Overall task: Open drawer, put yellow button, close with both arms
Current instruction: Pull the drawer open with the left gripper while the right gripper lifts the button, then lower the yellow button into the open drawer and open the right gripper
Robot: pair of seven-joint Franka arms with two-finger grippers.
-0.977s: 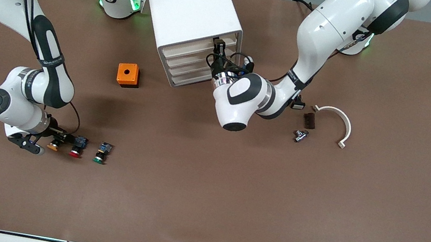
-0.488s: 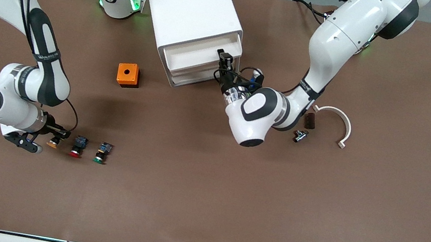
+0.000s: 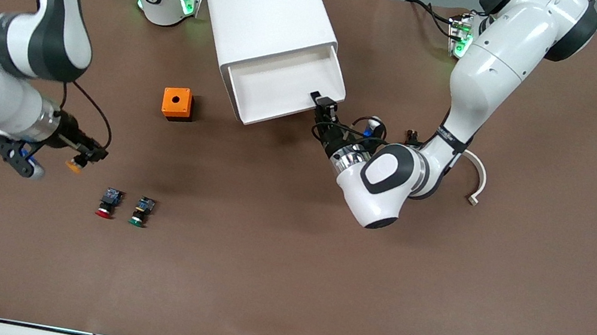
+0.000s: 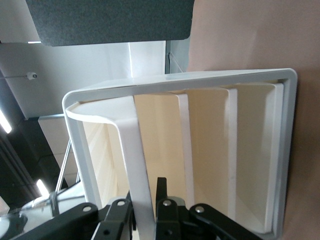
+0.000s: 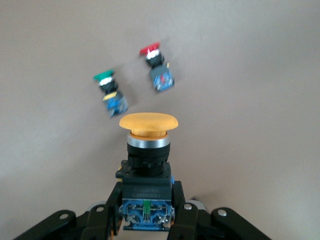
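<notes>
With the drawer (image 3: 286, 86) pulled out of the white cabinet (image 3: 264, 10) in the upper middle of the front view, the left gripper (image 3: 325, 110) has its jaws clenched on the drawer's front lip at the corner toward the left arm's end. Over at the left edge, the right gripper (image 3: 84, 154) hangs above the bare table (image 3: 278, 285), grasping the yellow button (image 3: 73, 165) by its body. Red button (image 3: 107, 203) and green button (image 3: 141, 211) sit side by side just below it, orange box (image 3: 177, 103) up nearer the cabinet.
</notes>
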